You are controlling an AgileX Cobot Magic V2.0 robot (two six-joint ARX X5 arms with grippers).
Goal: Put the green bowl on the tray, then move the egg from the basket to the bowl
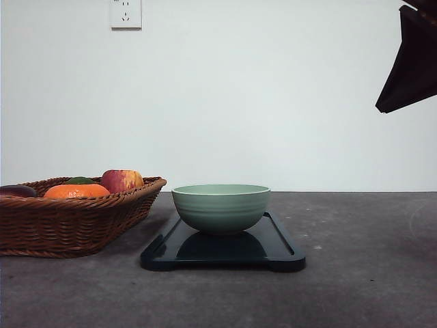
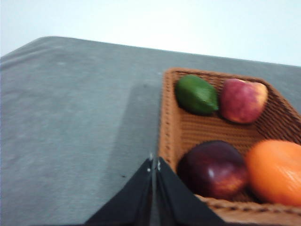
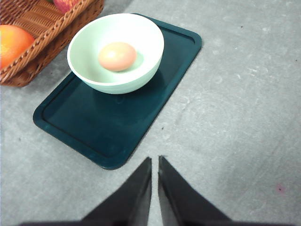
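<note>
The green bowl (image 1: 220, 206) stands upright on the dark tray (image 1: 283, 253), about midway between the tray's left and right sides. The pale reddish-brown egg (image 3: 117, 56) lies inside the bowl (image 3: 141, 42). The wicker basket (image 1: 61, 222) sits to the left of the tray (image 3: 117, 127), close beside it. My right gripper (image 3: 155, 161) hangs high above the table, off to the right of the tray, shut and empty; part of that arm (image 1: 412, 61) shows at the upper right. My left gripper (image 2: 154, 165) is shut with nothing in it, just outside the basket's rim (image 2: 165, 122).
The basket holds an orange (image 2: 275, 172), a red-yellow apple (image 2: 242, 100), a green lime (image 2: 196, 94) and a dark purple fruit (image 2: 214, 169). Grey tabletop (image 3: 244, 108) spreads to the right of the tray. A white wall with a socket (image 1: 125, 13) stands behind.
</note>
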